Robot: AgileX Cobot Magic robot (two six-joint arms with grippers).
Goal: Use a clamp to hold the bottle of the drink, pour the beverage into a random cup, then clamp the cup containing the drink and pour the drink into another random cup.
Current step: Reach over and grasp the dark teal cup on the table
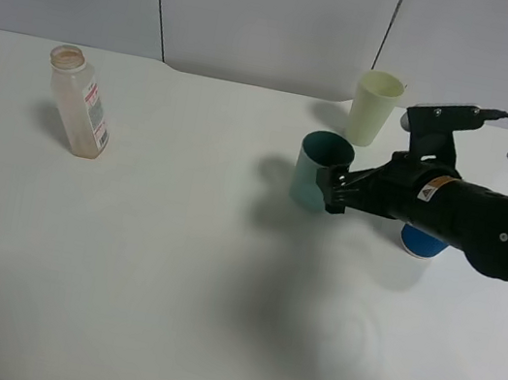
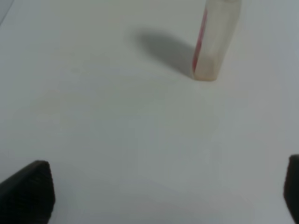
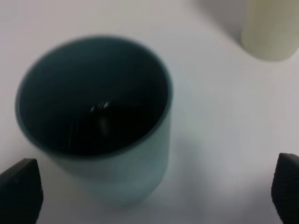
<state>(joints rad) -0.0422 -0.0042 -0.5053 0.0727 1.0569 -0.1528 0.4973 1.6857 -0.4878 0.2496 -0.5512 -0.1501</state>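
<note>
White bench (image 1: 170, 274), bearing four things. Teal cup (image 1: 317, 167) upright. Well apart to its left, clear bottle (image 1: 79, 105). Near, behind and right, pale yellow-green cup (image 1: 375, 108). Just right, blue cup (image 1: 419, 243), mostly hidden.

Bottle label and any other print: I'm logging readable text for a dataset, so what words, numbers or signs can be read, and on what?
Label on the bottle: red marks on white, too small and blurred to read in any view.
Sticker on the right arm: yellow and white, unreadable.
Teal cup and yellow-green cup: no print visible.
Nothing can be quoted.
</note>
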